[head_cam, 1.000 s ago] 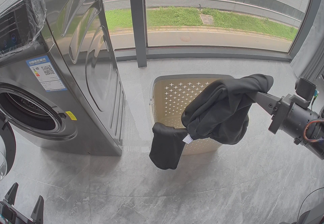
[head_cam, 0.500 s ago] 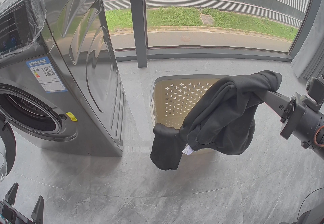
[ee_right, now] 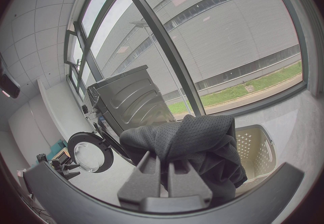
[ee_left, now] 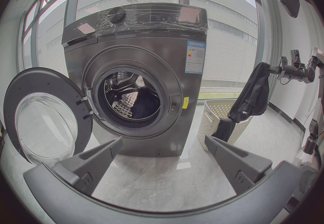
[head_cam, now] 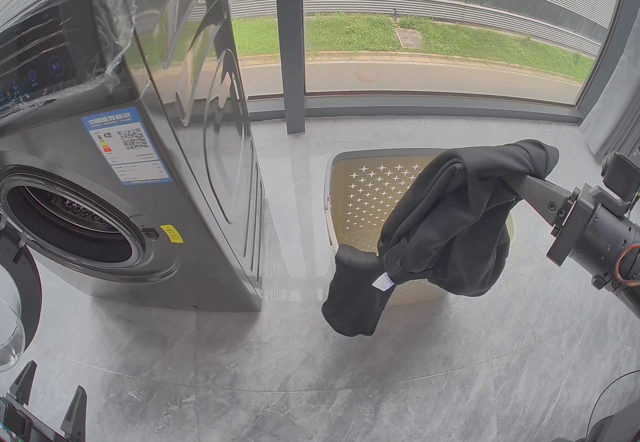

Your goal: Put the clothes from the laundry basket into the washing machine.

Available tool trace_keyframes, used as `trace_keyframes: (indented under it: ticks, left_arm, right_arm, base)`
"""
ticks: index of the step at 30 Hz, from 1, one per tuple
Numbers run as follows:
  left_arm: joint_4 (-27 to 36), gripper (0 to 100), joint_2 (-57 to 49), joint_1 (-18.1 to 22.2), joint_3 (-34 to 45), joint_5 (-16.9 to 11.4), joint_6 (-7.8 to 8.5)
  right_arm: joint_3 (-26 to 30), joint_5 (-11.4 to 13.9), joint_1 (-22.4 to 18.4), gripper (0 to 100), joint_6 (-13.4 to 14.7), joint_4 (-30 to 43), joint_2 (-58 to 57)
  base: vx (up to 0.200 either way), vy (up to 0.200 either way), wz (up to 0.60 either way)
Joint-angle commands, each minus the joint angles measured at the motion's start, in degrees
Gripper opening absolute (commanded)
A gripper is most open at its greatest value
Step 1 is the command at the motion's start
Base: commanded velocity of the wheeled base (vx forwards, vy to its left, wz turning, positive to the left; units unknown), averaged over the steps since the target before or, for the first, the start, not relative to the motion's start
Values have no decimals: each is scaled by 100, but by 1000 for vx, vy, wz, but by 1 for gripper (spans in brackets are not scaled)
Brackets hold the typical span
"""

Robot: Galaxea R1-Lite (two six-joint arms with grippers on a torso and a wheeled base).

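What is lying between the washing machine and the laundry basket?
Nothing: in the head view, only bare grey floor separates the washing machine from the laundry basket.

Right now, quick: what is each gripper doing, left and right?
Left gripper: open, empty, facing the washing machine.
Right gripper: shut on the dark garment, which hangs over the laundry basket.

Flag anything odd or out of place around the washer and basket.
Crumpled plastic film wraps the washing machine's control panel, loose at its corner. The dark garment held by the right end effector trails one end over the laundry basket's near rim, outside it. Nothing looks spilled or damaged.
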Motion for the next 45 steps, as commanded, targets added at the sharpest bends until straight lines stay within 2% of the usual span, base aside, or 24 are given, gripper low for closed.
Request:
trace_keyframes:
  ticks: [1, 7, 22, 28, 45]
  left_arm:
    - [0, 100, -75, 1, 84, -2, 9]
    - [0, 100, -75, 1, 84, -2, 18]
    - [8, 100, -75, 1, 84, -2, 0]
    - [8, 100, -75, 1, 84, -2, 0]
    - [8, 100, -75, 1, 84, 7, -35]
  right_arm:
    - [10, -6, -2, 0, -3, -1, 50]
    - [1, -6, -20, 0, -3, -1, 67]
    - [-61, -14, -73, 0, 50, -27, 173]
    - [-61, -6, -64, 0, 50, -27, 217]
    - [-26, -14, -73, 0, 58, -53, 287]
  base:
    - [0, 200, 0]
    - [0, 0, 0]
    - [-200, 0, 0]
    - [0, 0, 0]
    - [0, 200, 0]
